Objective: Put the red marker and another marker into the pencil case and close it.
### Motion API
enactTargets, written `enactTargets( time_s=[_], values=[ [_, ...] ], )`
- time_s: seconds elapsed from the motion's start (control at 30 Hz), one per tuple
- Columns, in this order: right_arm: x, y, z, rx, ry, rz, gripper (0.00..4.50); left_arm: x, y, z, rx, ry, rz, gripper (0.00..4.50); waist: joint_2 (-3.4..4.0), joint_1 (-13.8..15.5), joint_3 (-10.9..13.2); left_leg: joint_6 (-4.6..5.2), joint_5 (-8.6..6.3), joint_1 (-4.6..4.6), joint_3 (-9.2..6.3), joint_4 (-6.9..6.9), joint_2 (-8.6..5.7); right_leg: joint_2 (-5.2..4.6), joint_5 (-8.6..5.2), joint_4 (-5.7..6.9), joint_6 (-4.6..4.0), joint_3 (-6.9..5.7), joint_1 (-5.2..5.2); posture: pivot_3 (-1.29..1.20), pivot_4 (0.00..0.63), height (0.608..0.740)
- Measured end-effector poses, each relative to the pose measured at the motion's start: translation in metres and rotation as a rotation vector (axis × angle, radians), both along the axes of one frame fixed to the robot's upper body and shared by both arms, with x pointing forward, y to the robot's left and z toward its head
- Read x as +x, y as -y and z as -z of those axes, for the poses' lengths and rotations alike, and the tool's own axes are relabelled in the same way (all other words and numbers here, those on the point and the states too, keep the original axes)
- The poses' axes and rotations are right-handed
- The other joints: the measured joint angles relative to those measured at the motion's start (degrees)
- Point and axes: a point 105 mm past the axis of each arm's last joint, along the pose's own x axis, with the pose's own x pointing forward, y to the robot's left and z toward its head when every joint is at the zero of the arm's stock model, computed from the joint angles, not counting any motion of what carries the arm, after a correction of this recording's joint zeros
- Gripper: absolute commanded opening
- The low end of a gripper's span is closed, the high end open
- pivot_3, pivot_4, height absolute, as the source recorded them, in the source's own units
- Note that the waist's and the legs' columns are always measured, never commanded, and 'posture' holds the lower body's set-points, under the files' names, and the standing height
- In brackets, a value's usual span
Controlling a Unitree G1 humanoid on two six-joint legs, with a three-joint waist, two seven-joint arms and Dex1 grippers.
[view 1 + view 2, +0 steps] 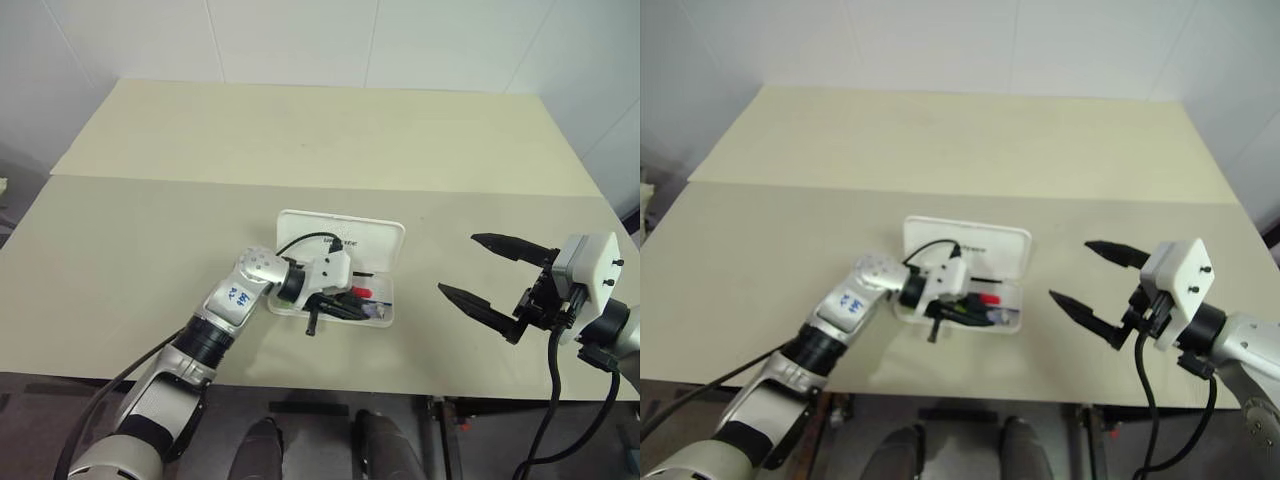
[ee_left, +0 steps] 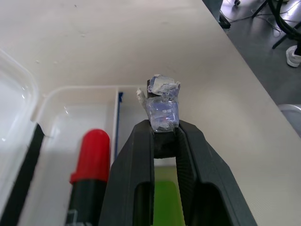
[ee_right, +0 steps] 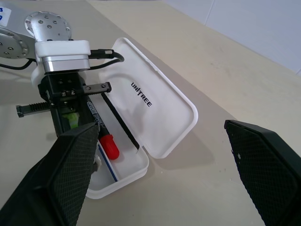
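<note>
While the left gripper (image 2: 164, 136) pinches the green marker (image 2: 164, 197) low over the open pencil case (image 3: 160, 106), beside the red marker (image 2: 91, 157) already inside, it should set it flat before releasing. The right gripper (image 1: 480, 270) waits wide open and empty, well apart.

A broad, pale cream-beige tabletop (image 1: 330, 140) with a smooth matte surface is made of two slabs joined along a thin straight seam (image 1: 400, 188) running across its width. Behind its far edge rises a plain white wall (image 1: 300, 40) of large panels with faint joints. Below the near edge lies a dark grey floor (image 1: 330, 420), evenly lit.
</note>
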Motion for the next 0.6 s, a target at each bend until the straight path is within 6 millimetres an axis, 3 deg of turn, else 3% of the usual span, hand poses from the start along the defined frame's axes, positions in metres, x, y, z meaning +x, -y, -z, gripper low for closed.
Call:
enactTargets(
  time_s=[0.17,0.43,0.6],
  values=[
    [0.0003,0.0001,-0.0002,0.005,0.003,0.007,4.50,0.0009,0.0043,0.0004,-0.007,0.000,-0.005,0.25,0.00,0.0,0.0,0.00,0.00,0.00,0.00,0.00,0.00,0.00,0.01,0.00,0.03,0.00,0.00,0.00,0.150,0.740],
    [-0.0006,-0.0011,-0.0004,0.004,0.007,0.008,4.50,0.0033,0.0059,0.0022,-0.001,-0.006,-0.007,2.85,0.00,0.0,0.0,0.00,0.00,0.00,0.00,0.00,0.00,0.00,0.01,0.01,0.04,0.00,0.00,0.00,0.150,0.740],
    [-0.0001,-0.0030,0.0000,0.005,0.005,0.001,4.50,0.0035,0.0059,-0.0001,-0.003,-0.002,-0.003,2.85,0.00,0.0,0.0,0.00,0.00,0.00,0.00,0.00,0.00,0.00,0.04,0.02,0.09,0.00,0.00,0.00,0.150,0.740]
  ],
)
